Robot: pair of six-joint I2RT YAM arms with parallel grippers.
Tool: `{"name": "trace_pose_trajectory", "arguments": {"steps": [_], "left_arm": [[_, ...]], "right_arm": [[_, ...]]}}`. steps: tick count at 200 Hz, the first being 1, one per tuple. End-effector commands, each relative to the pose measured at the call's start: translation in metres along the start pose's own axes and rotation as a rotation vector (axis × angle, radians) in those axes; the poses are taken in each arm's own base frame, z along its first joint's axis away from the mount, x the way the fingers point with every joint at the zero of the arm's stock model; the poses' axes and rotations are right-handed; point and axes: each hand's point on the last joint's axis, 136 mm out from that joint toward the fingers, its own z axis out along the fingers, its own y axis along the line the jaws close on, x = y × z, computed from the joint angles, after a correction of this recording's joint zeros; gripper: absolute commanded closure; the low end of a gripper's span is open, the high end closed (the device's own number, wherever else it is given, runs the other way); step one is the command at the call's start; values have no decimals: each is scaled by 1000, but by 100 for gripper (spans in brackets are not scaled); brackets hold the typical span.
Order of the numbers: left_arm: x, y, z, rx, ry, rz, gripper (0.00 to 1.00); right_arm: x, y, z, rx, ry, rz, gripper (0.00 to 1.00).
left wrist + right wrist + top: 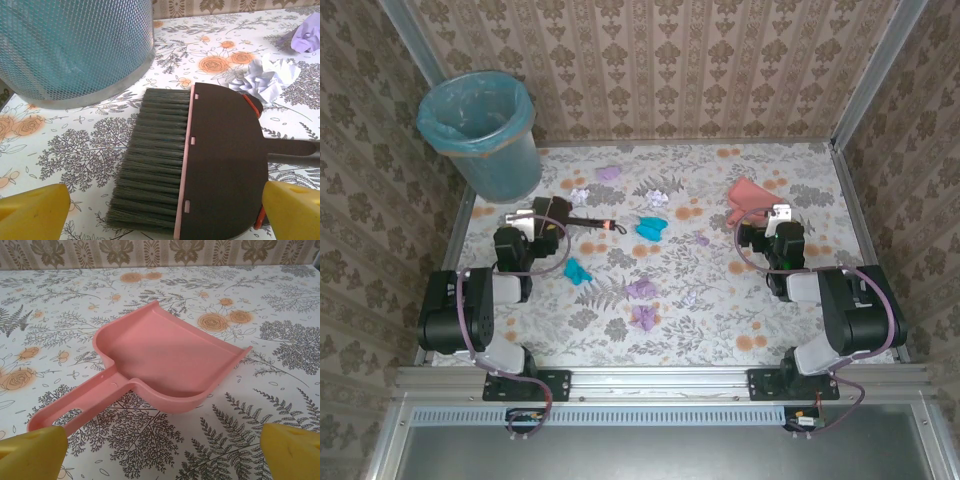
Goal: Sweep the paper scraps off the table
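White paper scrap (270,77) partly behind brush (225,160)

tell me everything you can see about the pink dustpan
The dustpan is salmon-pink and looks like smooth moulded plastic. It is a shallow scoop with raised walls at the back and sides, an open front lip, and a flat handle with what looks like a slot near its end. It holds nothing and lies flat on the table cloth. Its handle points toward the right gripper, whose jaws stand open. They do not touch it.
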Motion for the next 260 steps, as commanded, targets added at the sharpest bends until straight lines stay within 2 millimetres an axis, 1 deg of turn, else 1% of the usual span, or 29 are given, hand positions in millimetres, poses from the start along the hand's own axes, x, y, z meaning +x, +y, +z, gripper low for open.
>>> {"name": "trace_pose_trajectory", "arguments": {"steps": [1,71,116,236,248,260], "left_arm": [[-10,-2,2,28,-29,2,0],[-10,-1,2,34,-31,-2,0],[-11,-2,-5,104,-73,-35,0],[-11,-2,-6,105,-78,-34,0],[-15,-2,-9,106,-98,-31,0],[-23,1,-22,82,-136,-32,0]], "right_arm": [[-9,1,3,-13,-19,6,0],[-10,1,3,-13,-19,6,0],[-9,1,3,-13,-17,6,0],[-9,1,3,-13,-21,6,0],[-12,1,2,-9,-25,8,0],[-18,0,0,-3,-18,8,0]]}}
